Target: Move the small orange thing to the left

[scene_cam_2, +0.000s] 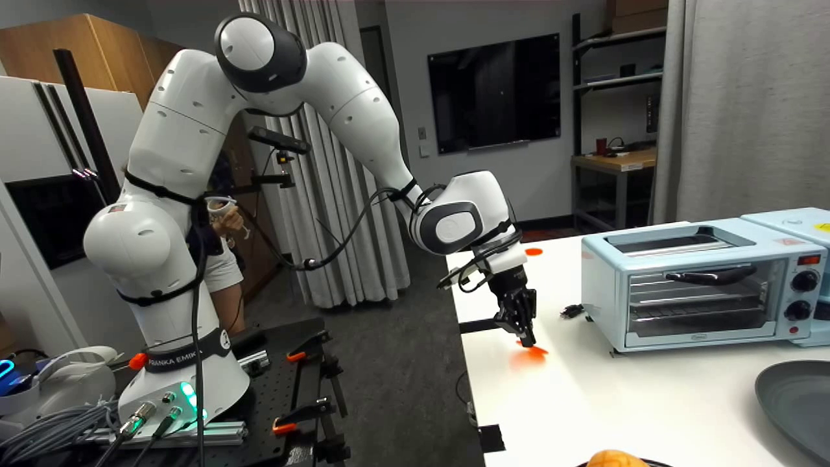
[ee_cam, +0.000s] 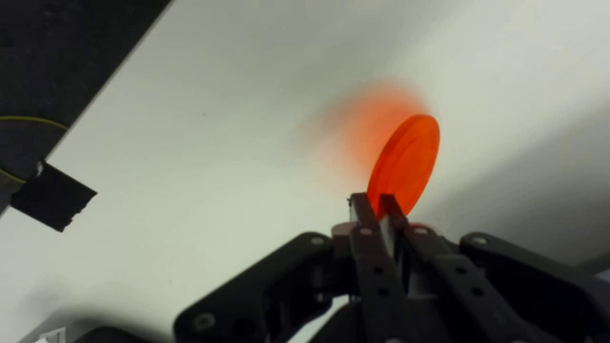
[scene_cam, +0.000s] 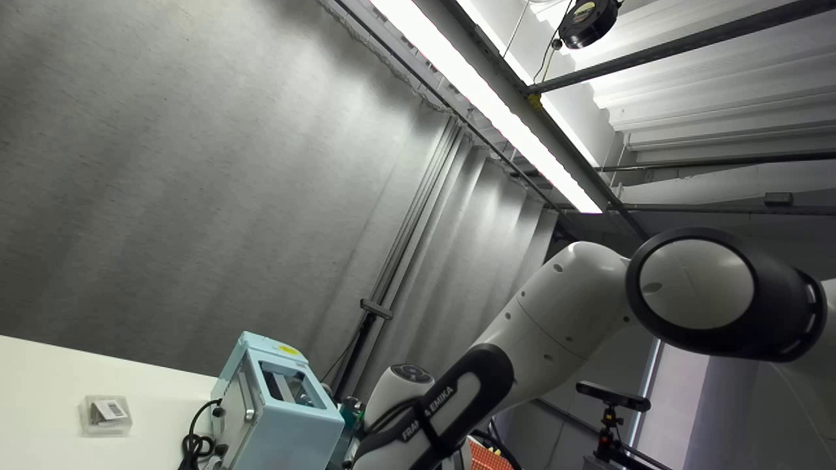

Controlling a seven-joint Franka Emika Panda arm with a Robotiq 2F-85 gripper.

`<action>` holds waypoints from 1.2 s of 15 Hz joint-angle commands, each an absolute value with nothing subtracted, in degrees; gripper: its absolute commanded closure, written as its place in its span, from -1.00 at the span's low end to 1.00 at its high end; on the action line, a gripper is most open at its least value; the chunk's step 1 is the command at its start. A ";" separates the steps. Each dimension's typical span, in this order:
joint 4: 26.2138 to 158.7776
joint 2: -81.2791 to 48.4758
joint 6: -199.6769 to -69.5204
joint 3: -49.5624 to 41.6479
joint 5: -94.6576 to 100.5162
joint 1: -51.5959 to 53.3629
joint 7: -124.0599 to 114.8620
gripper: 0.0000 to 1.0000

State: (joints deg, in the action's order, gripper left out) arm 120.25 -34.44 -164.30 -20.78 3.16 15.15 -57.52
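The small orange thing is a thin, round orange disc (ee_cam: 407, 159). In the wrist view its near edge sits between the fingertips of my gripper (ee_cam: 375, 206), and the disc stands tilted. An orange glow falls on the white table (ee_cam: 228, 157) beside it. My gripper (scene_cam_2: 528, 340) is shut on the disc; the disc (scene_cam_2: 537, 351) shows low at the fingertips in an exterior view, close above the table or touching it; I cannot tell which. Gripper and disc are out of view in the exterior view with the small clear box (scene_cam: 106, 416).
Another flat orange disc (scene_cam_2: 533, 251) lies farther back on the table. A light blue toaster oven (scene_cam_2: 707, 285) stands beside the gripper, with a black plug (scene_cam_2: 572, 311) near it. A dark grey plate (scene_cam_2: 801, 405) and an orange-brown round thing (scene_cam_2: 616, 459) are nearer the camera. Black tape (ee_cam: 53, 196) marks the table edge.
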 commanded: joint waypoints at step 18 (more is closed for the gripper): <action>111.79 -37.19 -148.76 -19.26 5.41 10.91 -56.22 -0.98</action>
